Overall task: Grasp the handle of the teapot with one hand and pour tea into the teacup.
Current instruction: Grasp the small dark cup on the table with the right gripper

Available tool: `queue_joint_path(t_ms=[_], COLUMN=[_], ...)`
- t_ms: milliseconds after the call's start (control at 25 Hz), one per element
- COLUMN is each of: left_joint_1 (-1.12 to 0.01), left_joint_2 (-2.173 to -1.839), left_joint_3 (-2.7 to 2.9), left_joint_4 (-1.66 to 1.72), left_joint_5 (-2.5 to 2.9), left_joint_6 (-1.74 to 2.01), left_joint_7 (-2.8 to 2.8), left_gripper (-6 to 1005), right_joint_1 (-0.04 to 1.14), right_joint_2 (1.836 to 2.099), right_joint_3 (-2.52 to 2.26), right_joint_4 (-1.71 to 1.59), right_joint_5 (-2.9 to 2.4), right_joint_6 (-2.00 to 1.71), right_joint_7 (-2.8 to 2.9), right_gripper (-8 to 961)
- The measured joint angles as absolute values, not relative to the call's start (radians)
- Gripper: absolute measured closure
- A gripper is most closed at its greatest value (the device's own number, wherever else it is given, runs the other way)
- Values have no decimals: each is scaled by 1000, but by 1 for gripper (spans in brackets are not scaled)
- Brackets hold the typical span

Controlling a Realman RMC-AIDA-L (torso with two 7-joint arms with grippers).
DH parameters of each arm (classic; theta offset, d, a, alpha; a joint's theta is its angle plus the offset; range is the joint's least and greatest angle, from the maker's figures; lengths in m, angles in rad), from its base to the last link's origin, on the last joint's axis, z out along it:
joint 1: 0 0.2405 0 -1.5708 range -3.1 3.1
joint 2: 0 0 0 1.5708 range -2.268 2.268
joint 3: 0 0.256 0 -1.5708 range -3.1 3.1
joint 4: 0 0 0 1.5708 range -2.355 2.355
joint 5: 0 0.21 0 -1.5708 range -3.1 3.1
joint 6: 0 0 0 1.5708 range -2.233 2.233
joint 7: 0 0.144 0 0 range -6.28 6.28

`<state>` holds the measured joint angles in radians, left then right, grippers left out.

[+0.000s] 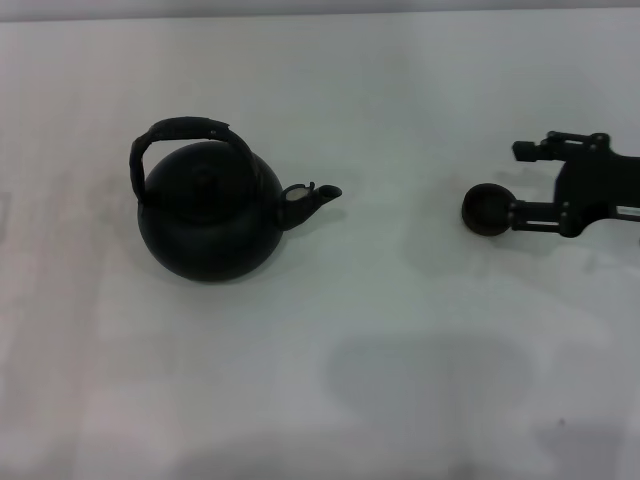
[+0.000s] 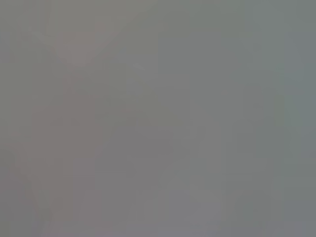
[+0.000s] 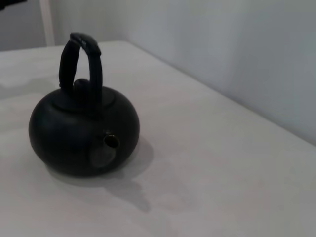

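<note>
table: white top (image 1: 400,400), bare in the near part, only soft shadows on it (nothing else nearest the head camera)
teapot: round matte-black pot (image 1: 208,215) on robot's left half of the table, upright, lid on; right wrist view shows it too (image 3: 84,133), spout end-on
spout: short and curved (image 1: 310,200), points toward robot's right, at the cup, but well apart from it
handle: black bail hoop (image 1: 185,130) standing up over the lid, wrapped along the top; nothing touching it
teacup: tiny dark cup (image 1: 487,211) on robot's right side, about level with the pot, upright on the table
right gripper: black two-finger hand (image 1: 525,185) coming in from the right edge, low at the table; lower finger tip is touching or just beside the cup, upper finger sits well above it, so jaws look spread wide (not clamped on the cup, as far as I can tell)
left gripper: not seen in head view; left wrist view is a flat grey blank, so no state to give
step: pre-grasp, I judge; pot untouched, no pour begun, right hand busy at the cup instead
next move: a hand needs to get over the hoop's top, close on the wrapped part, lift, carry pot toward the cup, tilt spout down over it (small cup, so aim matters)
</note>
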<state>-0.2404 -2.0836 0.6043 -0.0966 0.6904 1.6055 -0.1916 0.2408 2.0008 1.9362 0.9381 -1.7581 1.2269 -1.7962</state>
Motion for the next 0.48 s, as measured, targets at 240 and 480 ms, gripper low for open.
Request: queue_joint_path(t_ms=[240,480], left_joint_1=[-241,-245], left_joint_2=[-2082,-2081], left_joint_3=[604,604], left_joint_4=[-97,-96], left_joint_5=[690,688], left_joint_6=[1603,1602], left_joint_7=[-192,-190], left_gripper=[317,317], right_joint_1=[248,250], right_joint_2=[2001,2002], right_joint_3=[1866,1775], right_joint_4=[964,1024], right_joint_5=[-1770,-1854], right_joint_6=[1170,1097], right_joint_7=[-1766,-1695], right_gripper=[175,176])
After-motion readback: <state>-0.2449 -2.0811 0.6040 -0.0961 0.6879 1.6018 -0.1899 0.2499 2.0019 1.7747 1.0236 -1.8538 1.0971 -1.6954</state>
